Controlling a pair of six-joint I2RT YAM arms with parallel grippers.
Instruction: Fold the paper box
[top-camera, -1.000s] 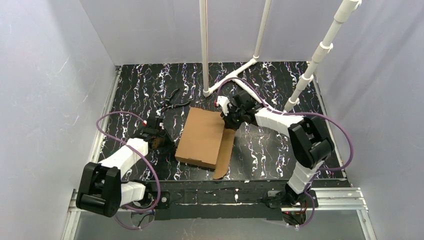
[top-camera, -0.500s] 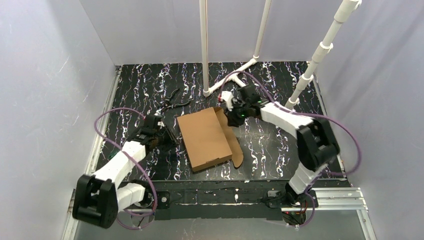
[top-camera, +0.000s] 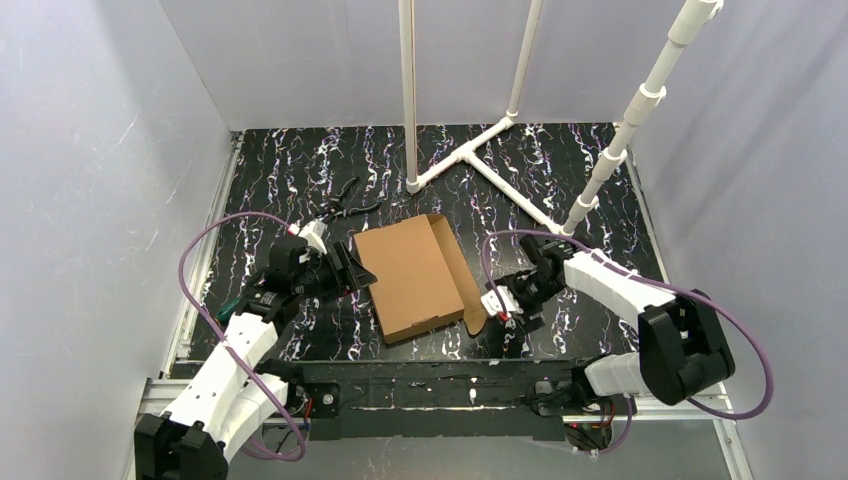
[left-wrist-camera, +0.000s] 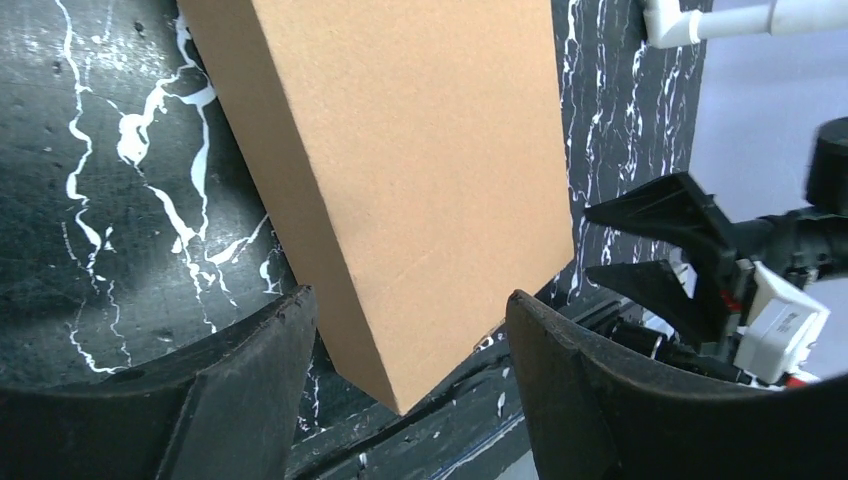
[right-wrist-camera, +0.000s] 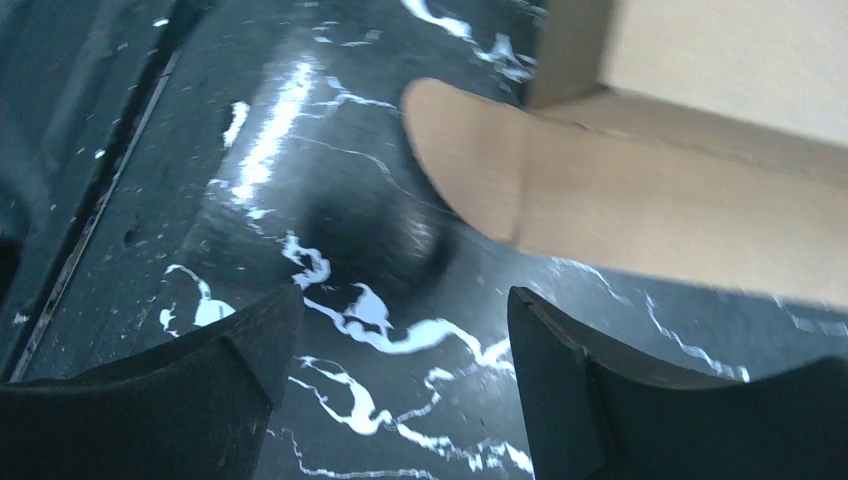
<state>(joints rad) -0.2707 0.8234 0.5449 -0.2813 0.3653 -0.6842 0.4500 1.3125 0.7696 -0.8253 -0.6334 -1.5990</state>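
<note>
The box lies mid-table, between the two grippers. The left gripper is just beside its left edge. The right gripper is near the flap along the box's right side. Pliers lie behind the box, to the left. A pipe frame stands farther back.

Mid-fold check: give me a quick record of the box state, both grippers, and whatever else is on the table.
box: paper box lies flat mid-table, broad face up
loose part: rounded flap sticks out at its near right, lying on the table
left gripper: open, jaws apart at the box's left edge; contact unclear
right gripper: open, empty, over bare table just short of the flap
other: pliers beyond the box; white pipe frame at the far side
</note>
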